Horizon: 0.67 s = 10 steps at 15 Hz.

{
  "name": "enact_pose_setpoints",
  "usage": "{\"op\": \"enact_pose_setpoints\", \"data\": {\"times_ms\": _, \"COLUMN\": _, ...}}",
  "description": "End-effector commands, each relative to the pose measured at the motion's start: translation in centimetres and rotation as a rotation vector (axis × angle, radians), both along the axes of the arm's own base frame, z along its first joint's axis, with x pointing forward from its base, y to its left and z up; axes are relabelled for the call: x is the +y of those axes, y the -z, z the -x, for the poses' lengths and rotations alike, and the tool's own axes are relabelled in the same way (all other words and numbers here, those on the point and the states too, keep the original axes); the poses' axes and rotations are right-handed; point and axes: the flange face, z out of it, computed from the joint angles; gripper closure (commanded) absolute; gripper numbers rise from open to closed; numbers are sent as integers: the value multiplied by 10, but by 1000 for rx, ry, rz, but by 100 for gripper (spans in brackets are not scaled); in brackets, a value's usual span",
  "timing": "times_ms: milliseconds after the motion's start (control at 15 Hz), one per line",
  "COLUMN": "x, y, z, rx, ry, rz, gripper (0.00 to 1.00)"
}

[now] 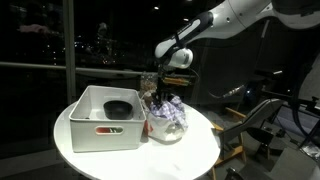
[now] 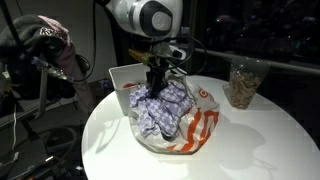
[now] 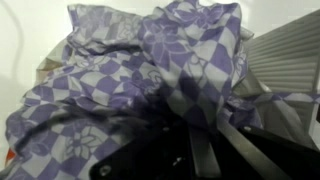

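The gripper (image 2: 156,82) is hanging vertically at centre frame in both exterior views, fingers pointing straight down; its jaws are standing drawn together, and in the wrist view they are pinching a gathered fold of the cloth (image 3: 130,80), so far as the bunched fabric allows a judgement; the cloth, purple with a pale geometric print, is lying directly beneath and around the fingertips, touching them, crumpled into a heap with no clear long axis; it is sitting in the open mouth of a thin plastic bag (image 2: 195,132), white with orange print, which is slumping toward lower centre of the frame; only one arm is working, so no question of the nearer hand is arising; a white bin (image 1: 85,130) is standing just beside the bag, left of centre in an exterior view, and a dark bowl (image 1: 117,108) is resting inside it; a plastic pouch (image 2: 240,85) with brownish contents is standing well apart at upper right; everything is resting on a round white table (image 2: 265,140); count: one gripper, one cloth, one bag, one bin, one bowl, one pouch, one table.
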Motion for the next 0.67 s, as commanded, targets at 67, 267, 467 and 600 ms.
{"op": "enact_pose_setpoints", "data": {"times_ms": 67, "x": 2, "y": 6, "z": -47, "rx": -80, "ry": 40, "rz": -29, "gripper": 98}}
{"op": "enact_pose_setpoints", "data": {"times_ms": 267, "x": 5, "y": 19, "z": -63, "rx": -71, "ry": 35, "rz": -36, "gripper": 98}}
{"op": "enact_pose_setpoints", "data": {"times_ms": 467, "x": 7, "y": 43, "z": -75, "rx": -62, "ry": 22, "rz": 29, "gripper": 98}}
{"op": "enact_pose_setpoints", "data": {"times_ms": 600, "x": 6, "y": 56, "z": -80, "rx": -15, "ry": 43, "rz": 35, "gripper": 97}}
